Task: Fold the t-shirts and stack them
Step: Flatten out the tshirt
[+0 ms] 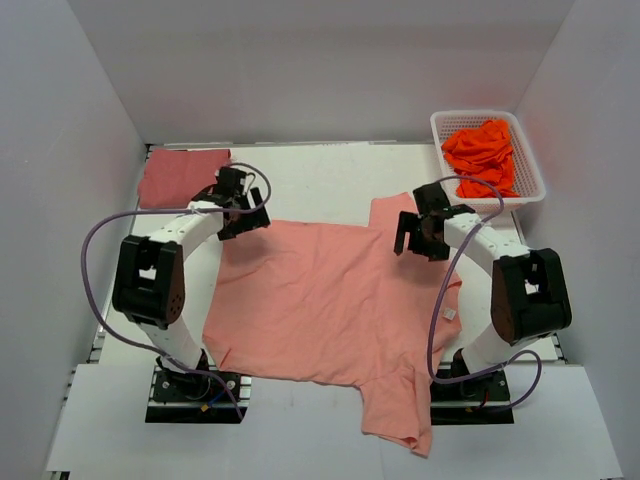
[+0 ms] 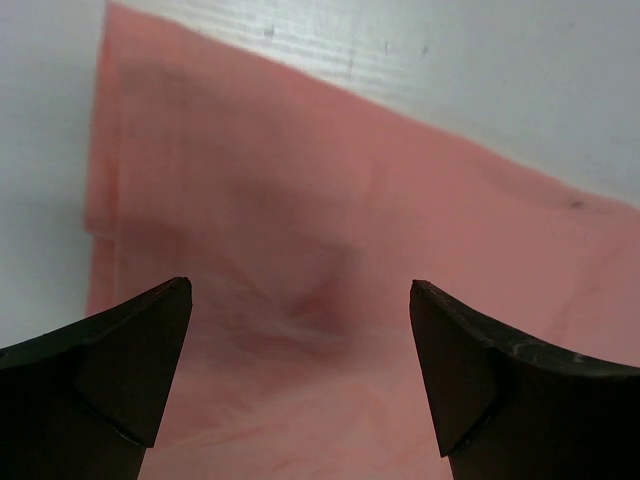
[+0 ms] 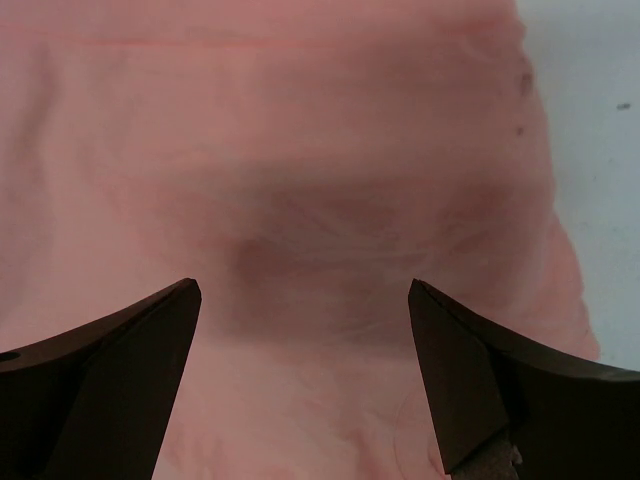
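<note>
My left pincer (image 2: 300, 292) is spread apart, hovering over the far left corner of the salmon-pink t-shirt (image 1: 320, 300). My right pincer (image 3: 300, 292), also apart, hangs over its far right edge. The shirt lies spread out on the bench (image 1: 320, 170). A rose-red t-shirt (image 1: 180, 175) sits folded at the far left.

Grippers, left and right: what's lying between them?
In the top view, the salmon-pink t-shirt stretches from the left gripper to the right gripper.

Tool (image 2: 300, 375) gaping, over salmon-pink t-shirt (image 2: 330, 250)
</note>
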Robot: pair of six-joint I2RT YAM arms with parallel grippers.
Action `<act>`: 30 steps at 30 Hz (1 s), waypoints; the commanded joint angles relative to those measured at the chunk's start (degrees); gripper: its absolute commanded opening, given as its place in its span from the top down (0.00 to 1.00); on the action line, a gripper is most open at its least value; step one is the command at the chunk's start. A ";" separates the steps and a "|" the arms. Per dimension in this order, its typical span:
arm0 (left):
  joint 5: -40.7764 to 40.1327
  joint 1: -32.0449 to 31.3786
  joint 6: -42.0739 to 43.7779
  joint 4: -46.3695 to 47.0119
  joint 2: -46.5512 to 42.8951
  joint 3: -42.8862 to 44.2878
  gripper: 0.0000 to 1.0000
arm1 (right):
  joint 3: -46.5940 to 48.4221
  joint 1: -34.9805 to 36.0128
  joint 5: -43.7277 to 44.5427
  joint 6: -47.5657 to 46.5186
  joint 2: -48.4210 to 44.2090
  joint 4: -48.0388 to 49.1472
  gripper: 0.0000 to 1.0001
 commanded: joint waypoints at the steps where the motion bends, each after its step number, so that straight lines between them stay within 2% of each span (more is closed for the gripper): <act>1: 0.74 -1.33 -1.17 -1.94 1.77 -0.97 0.00 | -1.14 -0.52 -0.08 3.29 -0.97 -0.89 0.10; 6: -4.10 -1.33 -2.31 -5.44 9.49 3.50 0.00 | 1.92 -0.43 -0.17 2.41 6.24 0.25 0.10; 7: -5.85 -1.33 -2.31 -5.97 10.82 4.30 0.00 | 2.71 -0.52 -0.17 1.54 9.99 0.25 0.10; 9: -6.48 -1.33 -2.84 -7.20 13.46 7.02 0.00 | 6.57 -0.96 0.53 1.27 12.65 0.25 0.10; 15: -8.15 -0.01 -2.84 -10.01 24.44 16.50 0.00 | 19.05 -3.24 0.36 0.04 28.71 -2.47 0.10; 19: -7.62 0.51 -2.84 -13.88 33.32 28.62 0.00 | 37.74 -5.43 -0.43 -2.67 38.31 -5.19 0.10; 23: -6.48 0.51 -2.31 -16.61 42.11 46.20 0.00 | 60.31 -6.84 -3.49 -8.83 49.21 -8.10 0.10; 25: -5.51 0.51 -1.79 -17.14 45.27 54.78 0.00 | 65.54 -7.46 -4.38 -13.04 54.84 -7.31 0.10; 26: -4.55 0.51 -1.00 -17.14 47.90 57.28 0.00 | 71.39 -7.98 -9.43 -13.66 56.77 -5.92 0.10; 27: -3.33 0.51 -0.99 -17.14 48.79 61.22 0.00 | 73.72 -8.16 -10.70 -15.67 57.66 -5.47 0.10; 30: 0.27 0.51 1.20 -14.16 47.59 62.22 0.00 | 72.08 -8.17 -12.90 -18.05 53.47 1.11 0.10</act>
